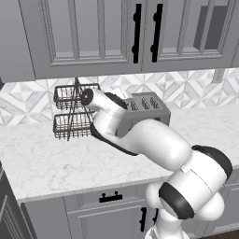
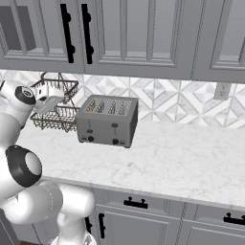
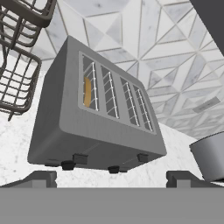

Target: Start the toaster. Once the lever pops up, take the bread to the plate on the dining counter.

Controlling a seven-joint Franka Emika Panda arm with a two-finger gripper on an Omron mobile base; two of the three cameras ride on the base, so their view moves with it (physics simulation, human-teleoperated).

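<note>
Hand cam: bread (image 3: 87,92) in toaster (image 3: 98,118) slot (leftmost).

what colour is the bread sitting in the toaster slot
Tan-orange; the bread shows best in the hand view, in the toaster's end slot.

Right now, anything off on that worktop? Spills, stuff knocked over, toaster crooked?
Nothing stands out. The toaster sits upright and square on the marble worktop, with the bread down in one end slot. The wire basket rack stands upright beside it. No spills. The gripper is open, short of the levers.
</note>
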